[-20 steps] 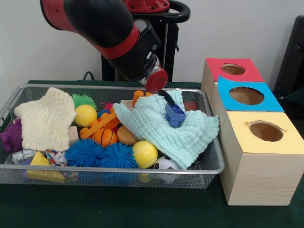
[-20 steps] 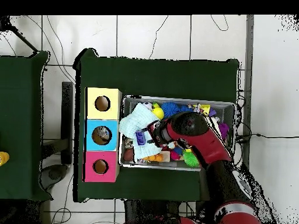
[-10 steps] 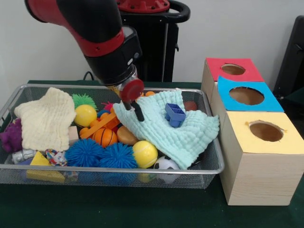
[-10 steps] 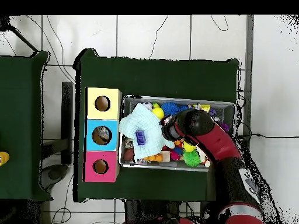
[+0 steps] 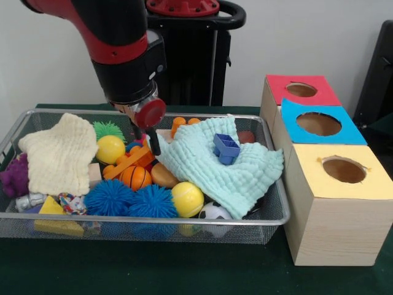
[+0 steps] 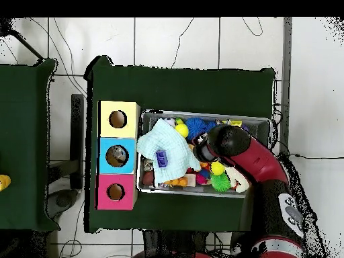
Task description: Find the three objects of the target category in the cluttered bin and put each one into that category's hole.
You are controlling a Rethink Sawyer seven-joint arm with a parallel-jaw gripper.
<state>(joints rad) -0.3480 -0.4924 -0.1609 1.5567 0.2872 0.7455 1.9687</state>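
**Gripper over the middle of a crowded wire bin**

At the near rim of the wire bin lie a yellow wedge block, two blue spiky balls, a plain yellow ball and part of a black-and-white ball. Just behind them sit a small orange basketball and an orange plastic piece. A cream star-shaped cloth covers the left part of the bin, with a purple spiky toy at its edge. A pale green cloth drapes over the right part and its corner hangs over the bin's rim; a small blue cup-like toy rests on top of it. Farther back are another yellow ball and a green spiky ball.

Beside the bin stand three wooden boxes with holes: yellow nearest, blue next, red farthest.

The gripper hangs just above the toys beside the green cloth's left edge. Its dark tips are wide open and hold nothing.
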